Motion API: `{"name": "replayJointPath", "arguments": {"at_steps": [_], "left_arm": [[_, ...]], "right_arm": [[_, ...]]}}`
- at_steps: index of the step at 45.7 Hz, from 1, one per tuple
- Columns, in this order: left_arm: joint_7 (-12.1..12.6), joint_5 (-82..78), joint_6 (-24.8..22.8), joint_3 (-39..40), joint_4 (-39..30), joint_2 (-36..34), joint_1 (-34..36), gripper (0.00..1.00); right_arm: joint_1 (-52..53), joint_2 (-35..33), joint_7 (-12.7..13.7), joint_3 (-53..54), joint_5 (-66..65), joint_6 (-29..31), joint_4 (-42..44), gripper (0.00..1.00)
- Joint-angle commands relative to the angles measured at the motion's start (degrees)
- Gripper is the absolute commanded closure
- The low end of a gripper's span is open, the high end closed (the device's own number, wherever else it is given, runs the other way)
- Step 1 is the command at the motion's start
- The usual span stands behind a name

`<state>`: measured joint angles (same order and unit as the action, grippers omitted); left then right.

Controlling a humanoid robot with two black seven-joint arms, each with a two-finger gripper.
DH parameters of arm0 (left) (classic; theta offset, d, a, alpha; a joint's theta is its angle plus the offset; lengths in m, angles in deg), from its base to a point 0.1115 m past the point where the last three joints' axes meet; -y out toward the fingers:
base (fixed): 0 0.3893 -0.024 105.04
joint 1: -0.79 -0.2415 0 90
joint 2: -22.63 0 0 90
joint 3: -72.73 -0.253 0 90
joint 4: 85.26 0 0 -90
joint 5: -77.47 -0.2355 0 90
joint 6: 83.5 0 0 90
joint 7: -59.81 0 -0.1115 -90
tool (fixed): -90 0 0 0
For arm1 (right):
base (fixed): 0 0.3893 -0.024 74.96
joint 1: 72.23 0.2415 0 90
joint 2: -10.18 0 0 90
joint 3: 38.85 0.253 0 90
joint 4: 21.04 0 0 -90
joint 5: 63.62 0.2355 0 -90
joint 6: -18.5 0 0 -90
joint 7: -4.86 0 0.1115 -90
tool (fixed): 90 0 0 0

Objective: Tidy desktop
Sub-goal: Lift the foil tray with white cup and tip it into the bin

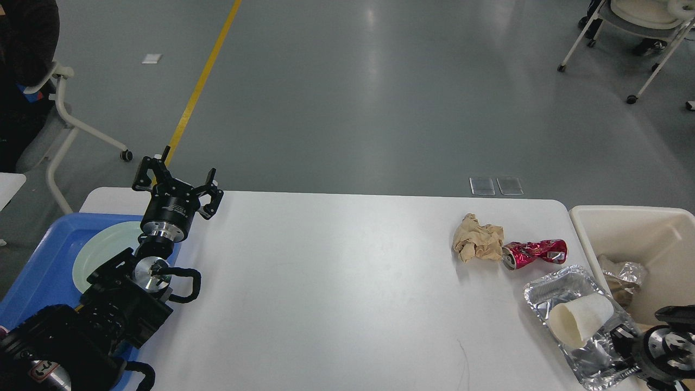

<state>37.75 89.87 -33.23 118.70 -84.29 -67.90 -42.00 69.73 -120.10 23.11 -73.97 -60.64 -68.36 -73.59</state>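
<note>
Right tool (624, 339) clamped on foil tray (575, 282) at worktop (336, 282) edge beside bin (613, 217); paper cup (581, 320) likely to tumble out. Left tool (176, 184) spread, empty.

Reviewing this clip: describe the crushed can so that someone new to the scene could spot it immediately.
On the large white desktop, look toward the right end, near the cream rectangular bin. The crushed red metal can lies on its side between a crumpled brown paper wad and a silver foil tray. It is the only shiny red thing there.
</note>
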Motion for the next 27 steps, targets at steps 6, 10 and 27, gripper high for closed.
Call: {"name": "replayJointPath", "arguments": {"at_steps": [6, 10, 27], "left_arm": [[0.0, 0.0, 0.1, 0.0, 0.0, 0.0, 0.1, 0.03], [0.0, 0.0, 0.0, 0.0, 0.0, 0.0, 0.1, 0.03], [0.0, 0.0, 0.0, 0.0, 0.0, 0.0, 0.1, 0.03]], "right_arm": [[0.5, -3.6, 0.0, 0.1, 0.0, 0.0, -1.3, 1.0], [1.2, -5.6, 0.0, 0.2, 0.0, 0.2, -2.6, 1.0], [9.2, -18.0, -0.1, 0.0, -0.2, 0.9, -12.4, 1.0]]}}
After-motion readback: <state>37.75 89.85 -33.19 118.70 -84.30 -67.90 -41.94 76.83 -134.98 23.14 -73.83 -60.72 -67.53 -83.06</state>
